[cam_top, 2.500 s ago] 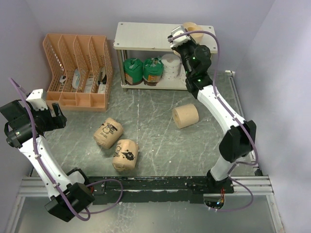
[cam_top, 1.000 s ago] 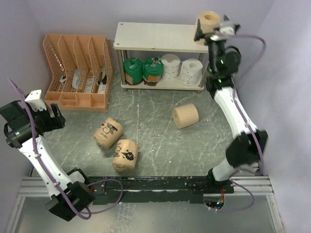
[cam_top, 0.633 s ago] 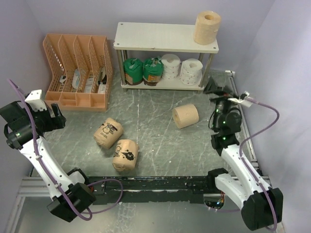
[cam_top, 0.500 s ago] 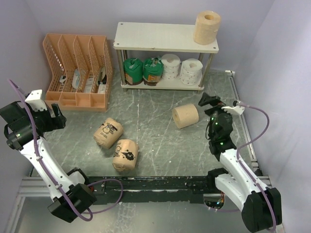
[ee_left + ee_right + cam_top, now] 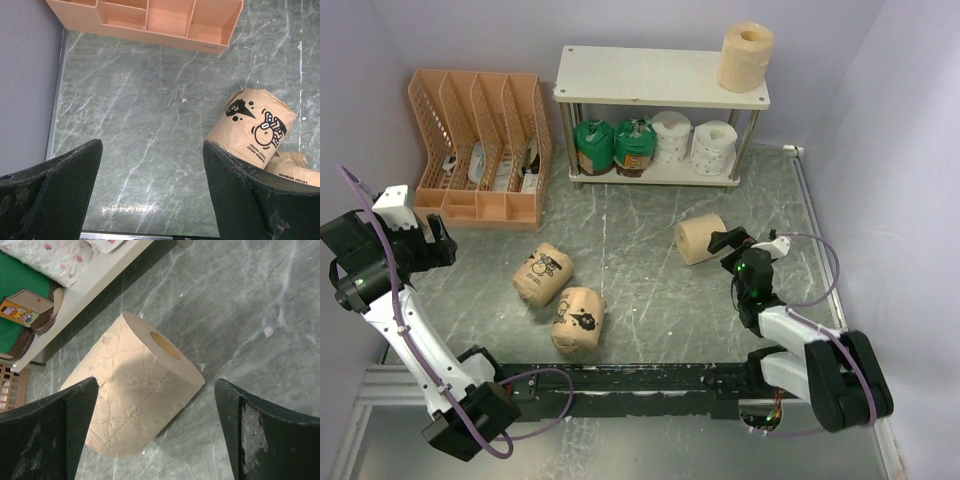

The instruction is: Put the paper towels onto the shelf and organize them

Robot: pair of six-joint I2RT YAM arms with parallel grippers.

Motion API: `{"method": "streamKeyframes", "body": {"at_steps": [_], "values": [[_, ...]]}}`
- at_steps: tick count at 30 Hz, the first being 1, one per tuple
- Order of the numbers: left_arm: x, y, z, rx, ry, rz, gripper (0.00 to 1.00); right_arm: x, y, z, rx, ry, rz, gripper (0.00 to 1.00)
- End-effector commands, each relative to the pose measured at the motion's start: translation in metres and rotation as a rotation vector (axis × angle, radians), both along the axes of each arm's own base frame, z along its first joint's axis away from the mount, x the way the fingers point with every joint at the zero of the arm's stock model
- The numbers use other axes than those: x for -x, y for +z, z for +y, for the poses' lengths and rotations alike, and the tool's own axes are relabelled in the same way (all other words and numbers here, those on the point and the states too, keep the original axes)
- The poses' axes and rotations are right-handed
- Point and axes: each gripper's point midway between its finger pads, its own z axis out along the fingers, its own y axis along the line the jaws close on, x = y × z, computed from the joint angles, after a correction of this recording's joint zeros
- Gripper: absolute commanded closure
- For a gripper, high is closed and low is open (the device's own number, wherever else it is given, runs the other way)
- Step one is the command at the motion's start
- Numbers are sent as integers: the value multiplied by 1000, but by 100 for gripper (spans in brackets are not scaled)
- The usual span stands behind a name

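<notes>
Reaching: the right pincer had swung down from the shelf and hung low over the bench. Its jaws were spread wide either side of the lying tan roll, not visibly touching it.
Change: moments before, that pincer was up at the top board with the other plain roll. It had since let go there and come away.
Meaning: five of the eight rolls looked shelved, and this grasp would likely begin the sixth.
Left pincer: jaws apart and empty, parked high at the left, unmoved throughout.
Top board: the upright tan roll stood alone at the right end, the remaining board bare.
Lower board: two green-topped rolls at the left and two dotted white rolls at the right, in one row.
Bench: two printed rolls lay just beside each other near the front left.
Orange organizer: small pale and dark items in its slots, too small to identify; no rolls.
</notes>
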Motion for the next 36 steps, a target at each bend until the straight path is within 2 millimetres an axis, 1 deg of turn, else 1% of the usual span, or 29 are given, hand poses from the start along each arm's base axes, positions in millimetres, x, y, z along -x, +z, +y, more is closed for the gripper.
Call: {"method": "streamKeyframes", "body": {"at_steps": [1,2,5,8,10,13,15,17,18,19,21,22,24,27,28,29,30,32,34,36], "values": [[0,4,-1,-1,-14,-16,7,-17,15,18,-82,57,-110,0],[0,4,-1,-4,-15,-18,7,-19,12,21,-94,63,-106,0],[0,3,-1,-2,-14,-16,7,-24,11,29,-122,98,-136,1],[-1,2,-1,2,-13,-10,7,-27,-1,34,-149,110,-116,11],[-1,1,0,5,-11,-8,7,-27,-4,37,-161,123,-118,25],[-1,1,0,5,-12,-8,7,-26,-12,40,-169,133,-105,49],[-1,1,0,6,-12,-6,7,-26,-12,42,-164,148,-109,69],[-1,1,0,7,-12,-5,7,-24,-9,43,-152,166,-123,96],[-2,0,0,8,-13,-4,7,-24,-6,43,-139,173,-132,100],[-1,0,0,8,-12,-4,7,-24,0,44,-121,183,-145,100],[-1,0,1,9,-11,-2,7,-27,23,44,-48,211,-194,100],[-2,-1,1,9,-11,-1,7,-29,45,45,-5,226,-238,100],[-2,-1,1,11,-10,0,7,-35,81,46,113,262,-274,100],[-2,-1,2,11,-6,3,7,-41,145,49,316,309,-325,100],[-2,-2,2,12,-6,4,7,-44,170,50,385,318,-345,100],[-2,-2,2,12,-6,4,7,-46,187,49,446,326,-327,100],[-2,-2,2,12,-6,4,7,-49,214,49,501,326,-356,100],[-2,-2,3,12,-2,4,8,-56,249,49,596,334,-335,100],[-2,-2,3,11,-2,5,8,-59,300,55,657,332,-384,100],[-2,-1,3,9,0,4,8,-62,340,68,710,335,-424,100]]}}
